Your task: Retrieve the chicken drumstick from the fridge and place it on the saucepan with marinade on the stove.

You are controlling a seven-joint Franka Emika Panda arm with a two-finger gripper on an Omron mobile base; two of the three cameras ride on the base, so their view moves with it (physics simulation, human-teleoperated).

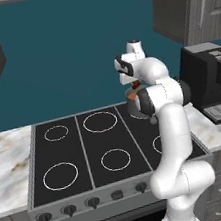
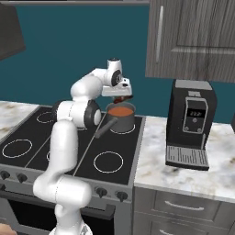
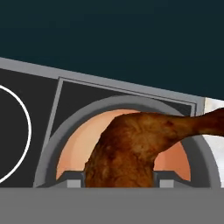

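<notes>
A black coffee machine (image 2: 190, 124) stands on the marble tabletop (image 2: 183, 172) at right, under dark wood-grain cupboards (image 2: 193, 39); teal wall (image 1: 78, 52) behind.

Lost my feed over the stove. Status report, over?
End effector shut on chicken drumstick, above the saucepan. Marinade directly beneath. Nothing in the way.

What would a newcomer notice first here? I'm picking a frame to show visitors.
The chicken drumstick, reddish-brown, hangs between the fingers directly over the saucepan, whose orange-red marinade glows against the grey metal. The saucepan sits on a back burner at the right of the black stove, and a black coffee machine stands on the marble counter to the right.
</notes>
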